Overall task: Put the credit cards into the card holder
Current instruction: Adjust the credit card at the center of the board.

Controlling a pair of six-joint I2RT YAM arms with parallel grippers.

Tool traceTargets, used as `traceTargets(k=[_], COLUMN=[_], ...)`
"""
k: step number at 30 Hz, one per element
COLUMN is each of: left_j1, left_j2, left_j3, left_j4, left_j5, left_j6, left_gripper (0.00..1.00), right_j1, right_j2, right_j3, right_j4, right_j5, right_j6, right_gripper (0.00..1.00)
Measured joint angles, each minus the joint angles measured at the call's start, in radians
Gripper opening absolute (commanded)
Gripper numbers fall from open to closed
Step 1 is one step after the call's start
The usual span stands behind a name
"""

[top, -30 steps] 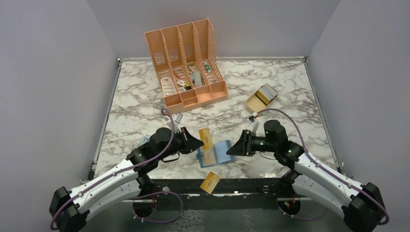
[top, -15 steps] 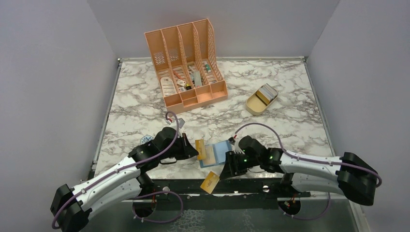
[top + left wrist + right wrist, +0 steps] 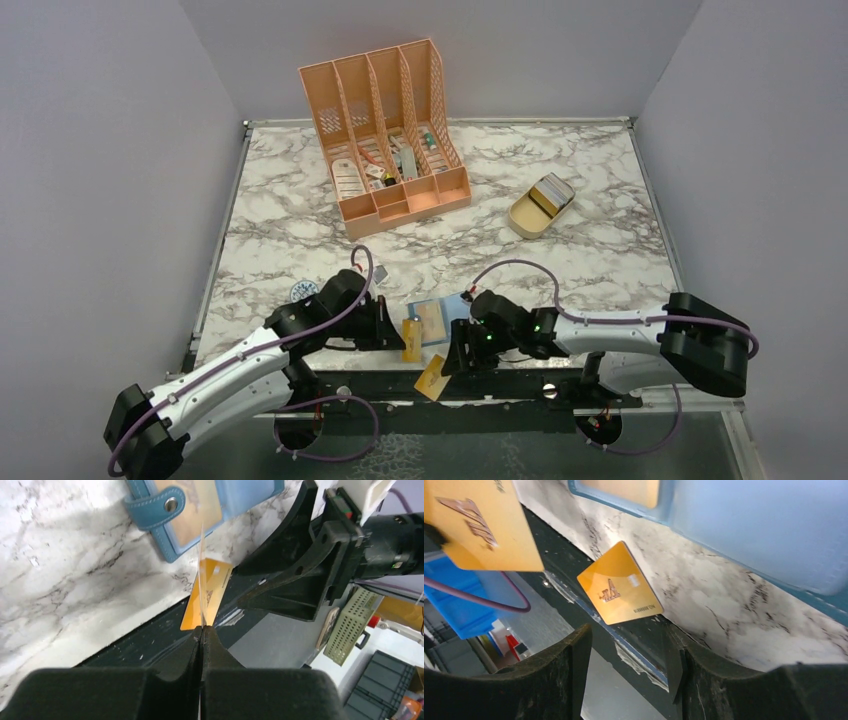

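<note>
Your left gripper (image 3: 201, 630) has its fingers clenched on a yellow card (image 3: 411, 340), pinched by one end; in the left wrist view you see that card edge-on, a thin line rising from the closed jaws. It hangs at the near edge of the marble table (image 3: 600, 260), just beside the near-left corner of the card holder (image 3: 452, 305). Whether it touches the holder you cannot tell from these views.

The card holder lies open and flat on the marble close to the front edge; its teal snap tab (image 3: 159, 506) sticks out from one side; a tan card (image 3: 430, 318) already sits in the left-hand pocket, and the other half shows pale blue lining.

Your right gripper (image 3: 629, 640) is released, its jaws spread wide with nothing between them; it sits low at the front edge, just right of the yellow card and at the holder's near side. An orange card (image 3: 620, 591) lies tilted on the dark strip along the table's near edge, just off the marble; it is right ahead of your open right fingers (image 3: 574, 670) — near them, not touching.

Farther back stands the peach desk organizer (image 3: 385, 130) with small items in its compartments; the tan oval tray (image 3: 540, 208) is to its right, well apart from both arms; a round blue-white disc (image 3: 303, 290) lies beside your left arm.
</note>
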Motion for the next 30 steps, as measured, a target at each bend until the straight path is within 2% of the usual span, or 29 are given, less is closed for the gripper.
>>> traceTargets(k=[7, 16, 23, 30], left_j1=[0.000, -0.003, -0.014, -0.019], left_j2=[0.019, 0.128, 0.150, 0.148], left_j3=[-0.041, -0.042, -0.079, -0.106], left_j4=[-0.024, -0.015, 0.042, 0.085], left_j5=[0.071, 0.072, 0.076, 0.084], left_j6=[-0.014, -0.014, -0.032, -0.060], left_gripper=[0.00, 0.00, 0.00, 0.00], right_j1=[0.031, 0.035, 0.041, 0.041], right_j2=[0.077, 0.060, 0.134, 0.148], right_j3=[0.020, -0.016, -0.021, -0.050], right_j4=[0.085, 0.145, 0.322, 0.420], right_j5=[0.007, 0.059, 0.105, 0.132], right_j6=[0.103, 0.215, 0.245, 0.246], right_gripper=[0.56, 0.56, 0.55, 0.52])
